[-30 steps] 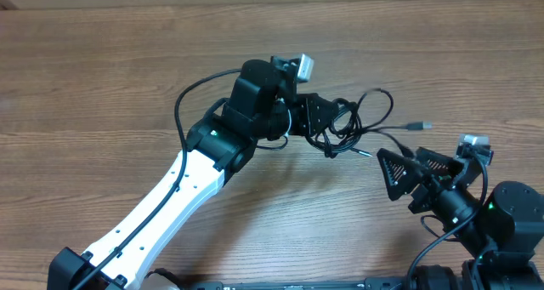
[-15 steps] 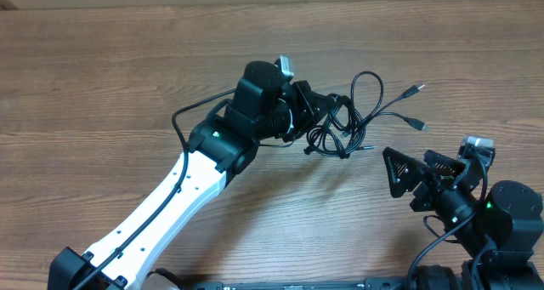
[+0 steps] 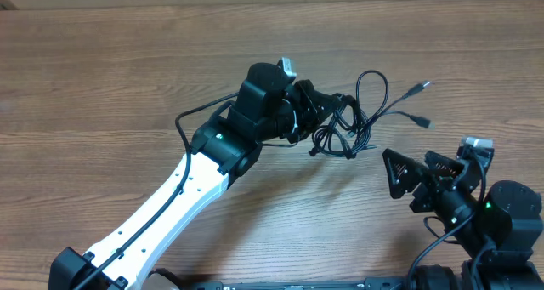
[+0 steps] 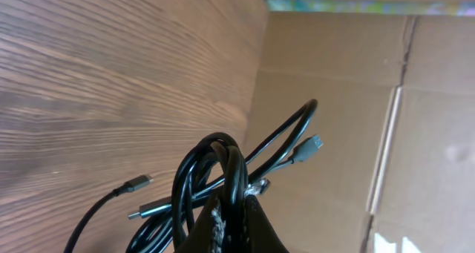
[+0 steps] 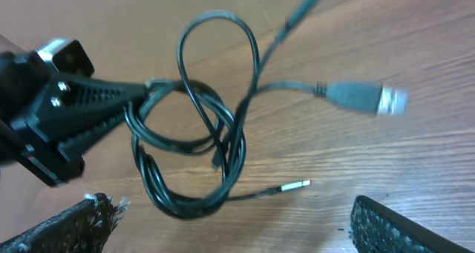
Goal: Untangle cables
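Note:
A tangle of thin black cables [image 3: 353,120] with small plug ends hangs from my left gripper [image 3: 327,110], which is shut on the bundle and holds it above the wooden table. In the left wrist view the jaws [image 4: 234,208] pinch several strands of the cables [image 4: 215,164]. In the right wrist view the cables [image 5: 200,134] form loops, with a large USB plug [image 5: 367,99] sticking out right and a small plug [image 5: 295,185] below. My right gripper [image 3: 408,175] is open and empty, below and right of the tangle, its fingers [image 5: 230,223] spread wide.
The wooden table [image 3: 127,69] fills the overhead view. A cardboard wall [image 4: 356,97] stands behind the table in the left wrist view. The left arm's thick black wire [image 3: 191,111] loops beside its white link.
My left gripper has turned the tangle; the plug ends have swung up to the right. The right gripper has stayed almost still.

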Robot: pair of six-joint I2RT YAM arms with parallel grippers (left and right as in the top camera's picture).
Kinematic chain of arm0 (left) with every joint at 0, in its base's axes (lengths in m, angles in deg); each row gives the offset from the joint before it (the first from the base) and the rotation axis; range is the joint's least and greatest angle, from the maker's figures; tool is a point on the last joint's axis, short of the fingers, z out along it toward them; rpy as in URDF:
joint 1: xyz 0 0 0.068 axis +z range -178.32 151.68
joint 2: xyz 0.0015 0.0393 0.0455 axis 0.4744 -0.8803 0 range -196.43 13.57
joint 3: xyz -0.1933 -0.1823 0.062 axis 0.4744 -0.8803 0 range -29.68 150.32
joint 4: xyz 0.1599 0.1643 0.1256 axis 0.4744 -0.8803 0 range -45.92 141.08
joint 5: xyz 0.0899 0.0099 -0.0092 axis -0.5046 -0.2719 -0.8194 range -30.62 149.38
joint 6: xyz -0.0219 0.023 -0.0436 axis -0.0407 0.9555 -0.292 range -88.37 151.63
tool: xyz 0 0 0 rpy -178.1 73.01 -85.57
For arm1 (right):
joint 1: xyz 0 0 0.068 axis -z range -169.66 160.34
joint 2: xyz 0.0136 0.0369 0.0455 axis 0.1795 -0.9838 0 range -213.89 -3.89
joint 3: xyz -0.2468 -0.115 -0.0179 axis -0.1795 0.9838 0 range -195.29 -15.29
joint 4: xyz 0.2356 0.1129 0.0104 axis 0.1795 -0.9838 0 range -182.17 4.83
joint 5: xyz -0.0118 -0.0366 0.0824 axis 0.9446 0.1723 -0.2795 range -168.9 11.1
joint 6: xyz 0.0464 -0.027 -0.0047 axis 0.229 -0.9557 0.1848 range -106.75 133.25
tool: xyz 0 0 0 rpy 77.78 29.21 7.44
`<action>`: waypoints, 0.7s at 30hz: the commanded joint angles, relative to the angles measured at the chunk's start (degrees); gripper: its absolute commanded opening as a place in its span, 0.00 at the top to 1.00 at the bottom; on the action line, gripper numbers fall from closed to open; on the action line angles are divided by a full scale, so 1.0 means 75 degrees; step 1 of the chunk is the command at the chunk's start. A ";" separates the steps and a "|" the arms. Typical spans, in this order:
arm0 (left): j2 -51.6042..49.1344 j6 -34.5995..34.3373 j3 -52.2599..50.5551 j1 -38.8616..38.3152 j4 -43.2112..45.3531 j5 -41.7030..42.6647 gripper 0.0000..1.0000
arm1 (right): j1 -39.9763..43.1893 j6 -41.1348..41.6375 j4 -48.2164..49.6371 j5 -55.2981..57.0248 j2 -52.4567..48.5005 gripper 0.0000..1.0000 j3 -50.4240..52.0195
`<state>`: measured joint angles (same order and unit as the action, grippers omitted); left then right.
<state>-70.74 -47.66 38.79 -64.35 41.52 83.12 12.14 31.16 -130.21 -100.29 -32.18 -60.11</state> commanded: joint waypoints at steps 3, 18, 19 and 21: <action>0.0172 -0.0551 0.0207 -0.0157 0.0597 0.0181 0.96 | 0.0020 -0.0842 -0.0221 0.0079 -0.0017 0.00 -0.0230; 0.0172 -0.0184 0.0207 -0.0458 0.0778 0.0428 0.96 | 0.0020 -0.0740 -0.0248 0.0495 -0.0105 0.00 -0.0219; 0.0172 0.0017 0.0207 -0.0455 0.0801 0.0460 0.96 | 0.0020 -0.0522 -0.0245 0.0781 -0.0154 0.00 -0.0219; 0.0172 0.0125 0.0207 -0.0455 0.0874 0.0580 0.96 | 0.0020 -0.0108 -0.0274 0.1116 -0.0245 0.00 -0.0219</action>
<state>-70.74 -50.02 38.83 -67.52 46.81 84.81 12.12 25.72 -132.35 -97.17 -32.99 -60.11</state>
